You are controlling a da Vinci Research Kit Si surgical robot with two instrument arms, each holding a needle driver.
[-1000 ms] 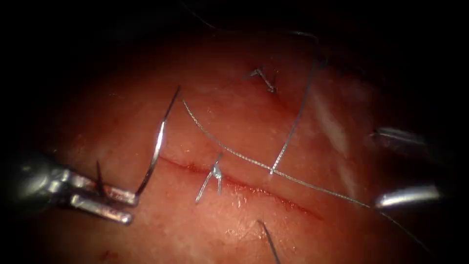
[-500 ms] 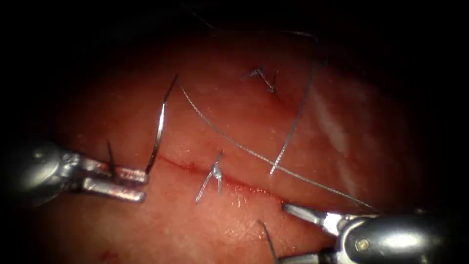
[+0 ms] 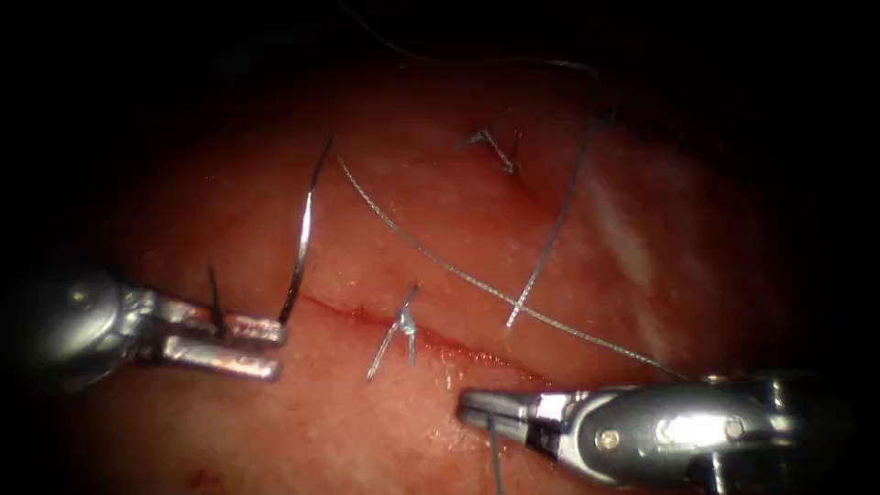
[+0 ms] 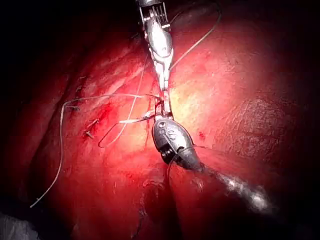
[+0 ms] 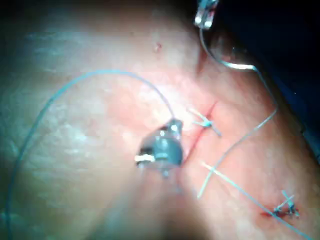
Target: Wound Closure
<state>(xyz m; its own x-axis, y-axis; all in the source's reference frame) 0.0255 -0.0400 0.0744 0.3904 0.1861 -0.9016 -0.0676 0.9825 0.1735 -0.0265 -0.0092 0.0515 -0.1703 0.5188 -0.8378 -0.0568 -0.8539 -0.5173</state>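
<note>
The left tool (image 3: 266, 348) has its jaws clamped on the needle (image 3: 302, 234) at the needle's lower end, near the left end of the cut (image 3: 440, 341); the needle stands free above the tissue (image 3: 367, 431), not in it. The thread (image 3: 477, 286) runs from the needle's upper end across the tissue towards the right tool (image 3: 486, 412). This tool lies just below the cut, right of the knotted stitch (image 3: 403, 323), its jaws together on a dark cut end of thread (image 3: 495, 454).
</note>
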